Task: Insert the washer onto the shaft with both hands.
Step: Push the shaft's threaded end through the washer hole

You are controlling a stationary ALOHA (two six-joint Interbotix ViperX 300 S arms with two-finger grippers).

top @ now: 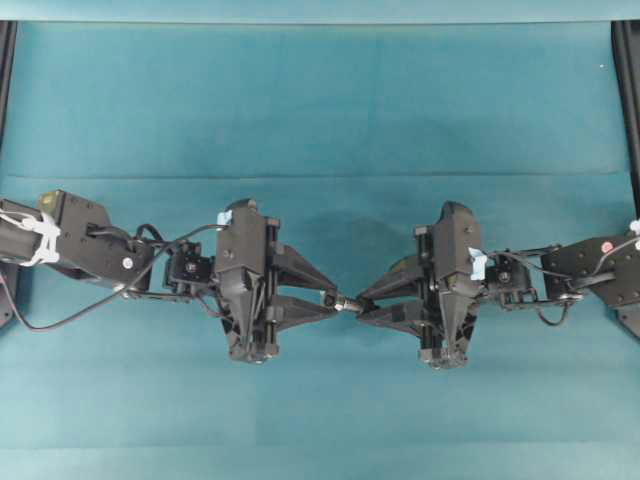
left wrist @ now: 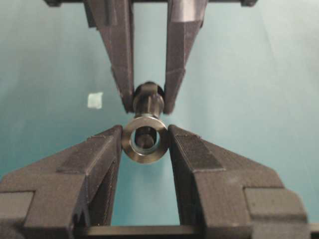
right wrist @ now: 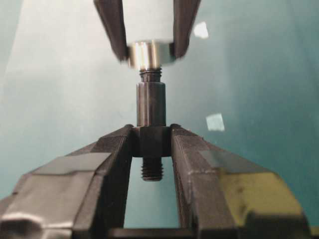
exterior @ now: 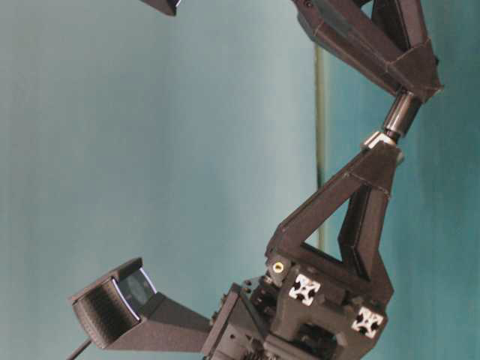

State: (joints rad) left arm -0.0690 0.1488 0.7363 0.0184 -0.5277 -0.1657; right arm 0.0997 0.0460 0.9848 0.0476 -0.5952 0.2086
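**Washer and shaft meet tip to tip above the cloth**

From your left wrist camera, nearest to you are the left gripper's (left wrist: 145, 144) two fingers (left wrist: 197, 154), and pinched between their tips sits the washer (left wrist: 144, 140), its bore facing you. Through that bore you see the dark end of the shaft (left wrist: 147, 102), lined up with the hole. Just beyond, the right gripper's (left wrist: 148, 97) fingers come down from the top of the view and clamp the shaft's thicker part. Farther off, a pale tape square (left wrist: 94, 100) lies on the teal cloth (left wrist: 259, 99).

Switch to your right wrist camera and the order reverses. Closest, the right gripper (right wrist: 152, 139) is pressed tight on the shaft (right wrist: 151, 107) at its wide collar, with a threaded stub poking out toward the lens. The shaft's narrow threaded tip points away and reaches the face of the washer (right wrist: 147, 55); whether it has entered the bore you cannot tell from here. The left gripper's fingers (right wrist: 112, 30) hold the washer by its sides. Two tape squares (right wrist: 215, 121) lie on the cloth behind.

From overhead, both arms reach in from the sides, and the left gripper (top: 328, 297) and right gripper (top: 362, 305) meet point to point at the middle of the table (top: 320, 100), held above the cloth. The parts between them are small but visible there.
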